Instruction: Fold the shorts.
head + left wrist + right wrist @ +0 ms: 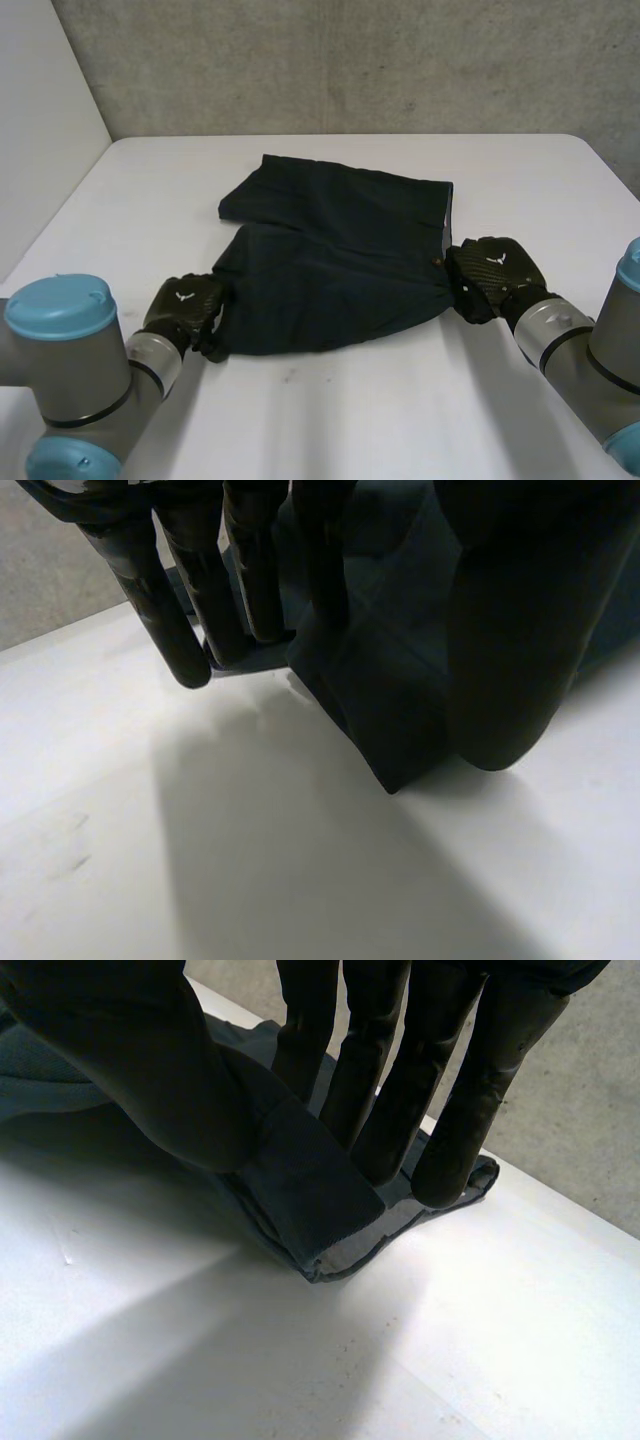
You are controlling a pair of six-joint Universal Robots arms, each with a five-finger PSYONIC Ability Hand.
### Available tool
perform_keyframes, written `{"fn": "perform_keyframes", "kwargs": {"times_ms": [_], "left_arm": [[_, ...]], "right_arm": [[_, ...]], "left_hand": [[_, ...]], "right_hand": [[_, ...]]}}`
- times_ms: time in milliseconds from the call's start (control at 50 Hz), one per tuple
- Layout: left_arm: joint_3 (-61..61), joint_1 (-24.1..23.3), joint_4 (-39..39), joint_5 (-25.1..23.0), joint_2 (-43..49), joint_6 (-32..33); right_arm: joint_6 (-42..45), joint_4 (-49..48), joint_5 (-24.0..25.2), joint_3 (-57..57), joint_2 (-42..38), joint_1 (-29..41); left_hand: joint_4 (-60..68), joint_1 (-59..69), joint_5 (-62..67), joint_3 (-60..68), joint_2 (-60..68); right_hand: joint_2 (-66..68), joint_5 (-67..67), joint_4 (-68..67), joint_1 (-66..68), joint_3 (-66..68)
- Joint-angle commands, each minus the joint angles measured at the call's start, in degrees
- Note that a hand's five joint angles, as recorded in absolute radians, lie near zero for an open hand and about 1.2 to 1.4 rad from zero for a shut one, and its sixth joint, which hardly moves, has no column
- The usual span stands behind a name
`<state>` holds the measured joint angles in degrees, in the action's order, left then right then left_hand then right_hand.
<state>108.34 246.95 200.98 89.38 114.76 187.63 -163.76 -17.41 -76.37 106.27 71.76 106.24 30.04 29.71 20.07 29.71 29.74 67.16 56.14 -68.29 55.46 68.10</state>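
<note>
Left hand [185, 305] pinches the shorts [330, 260] at their near leg-hem corner. Right hand [492, 272] pinches their near waistband corner. Shorts otherwise flat on table [400, 410].

Looked like a robotics lab, set up as a plain test cell.

Told by the plain white worktop [330, 400], faintly scuffed and pushed up against a rough grey concrete wall [350, 60], with a smooth white panel [40, 120] closing off its left side; by the two machine arms reaching in from its near edge, the left arm [80, 380] and the right arm [560, 335], built of grey joints with light-blue caps; and by the dark shorts [330, 260] spread flat in the middle of the worktop like a sample on a bench.
</note>
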Motion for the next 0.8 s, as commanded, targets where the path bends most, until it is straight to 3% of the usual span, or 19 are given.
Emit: {"fn": "perform_keyframes", "kwargs": {"times_ms": [20, 160, 300, 460, 540, 620, 720, 800], "left_arm": [[-1.37, -0.60, 0.64, 0.09, 2.40, 0.10], [-1.46, -0.59, 2.04, 0.09, 2.58, 0.10], [-1.46, -0.51, 5.03, 0.18, 1.78, 0.10], [-0.94, -0.42, 4.16, 0.53, -2.34, 0.28], [0.73, -0.77, -0.93, 1.93, -9.80, 3.08], [2.58, -1.65, -8.40, 3.60, -19.64, 10.98], [3.73, -3.14, -14.21, 6.50, -32.56, 18.72], [3.73, -4.37, -15.53, 7.12, -39.78, 22.77]], "right_arm": [[0.02, -0.34, -0.01, 0.16, -0.04, 0.28], [0.02, -0.43, -0.01, 0.16, -0.04, 0.28], [0.02, -0.43, -0.01, 0.16, -0.13, 0.37], [1.16, -0.34, 0.17, -0.01, 0.13, 0.63], [3.52, 0.71, 0.08, -0.71, 1.18, 0.90], [11.07, 5.79, -0.27, -1.41, 7.76, 0.99], [22.23, 19.58, -0.88, -5.27, 17.86, 0.99], [23.48, 25.30, -1.15, -7.39, 23.58, 0.99]], "left_hand": [[8.43, 8.76, 8.39, 8.76, 8.73], [21.53, 21.86, 21.49, 21.86, 21.83], [49.93, 50.27, 49.90, 50.27, 50.24], [49.96, 50.29, 49.93, 50.29, 50.26], [49.96, 50.29, 49.93, 50.29, 50.26], [49.96, 50.29, 49.93, 50.29, 50.26], [49.96, 50.29, 49.93, 50.29, 50.26], [49.96, 50.29, 49.93, 50.29, 50.26]], "right_hand": [[12.84, 13.86, -11.71, 24.54, 11.90], [12.84, 13.86, -11.71, 24.54, 11.90], [12.84, 13.86, -11.71, 24.54, 11.90], [12.84, 13.86, -11.71, 24.54, 11.90], [12.84, 13.86, -11.71, 24.54, 11.90], [12.84, 13.86, -11.71, 24.54, 11.90], [12.84, 13.86, -11.71, 24.54, 11.90], [12.84, 13.86, -11.71, 24.54, 11.90]]}}
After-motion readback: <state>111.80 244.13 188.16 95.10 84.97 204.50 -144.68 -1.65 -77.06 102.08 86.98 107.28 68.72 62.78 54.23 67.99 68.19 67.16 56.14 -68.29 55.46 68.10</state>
